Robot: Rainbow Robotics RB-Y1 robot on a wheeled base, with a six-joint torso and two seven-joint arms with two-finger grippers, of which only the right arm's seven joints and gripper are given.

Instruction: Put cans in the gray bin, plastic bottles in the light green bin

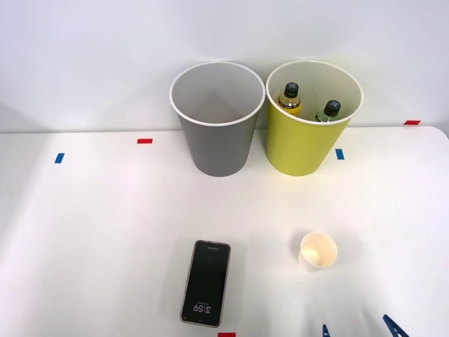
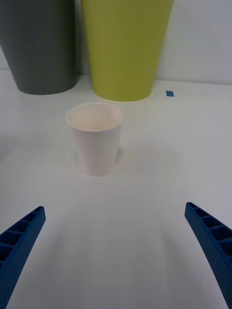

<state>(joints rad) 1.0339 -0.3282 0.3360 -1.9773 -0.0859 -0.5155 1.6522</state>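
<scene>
The gray bin [image 1: 216, 119] [image 2: 41, 46] stands at the back of the white table, its pale inside showing nothing. Right beside it is the light green bin [image 1: 312, 119] [image 2: 126, 48], holding two plastic bottles with black caps: a yellow-labelled one [image 1: 290, 99] and a dark green one [image 1: 329, 111]. No cans are in view. My right gripper [image 1: 359, 328] [image 2: 116, 256] hovers open at the table's front edge, its blue fingertips [image 2: 21, 239] spread wide with nothing between them, a short way before a white paper cup [image 1: 318, 251] [image 2: 95, 137].
A black phone [image 1: 206, 283] lies face up at the front middle, left of the cup. Small red and blue tape marks [image 1: 144, 141] dot the table. A pale wall rises behind the bins.
</scene>
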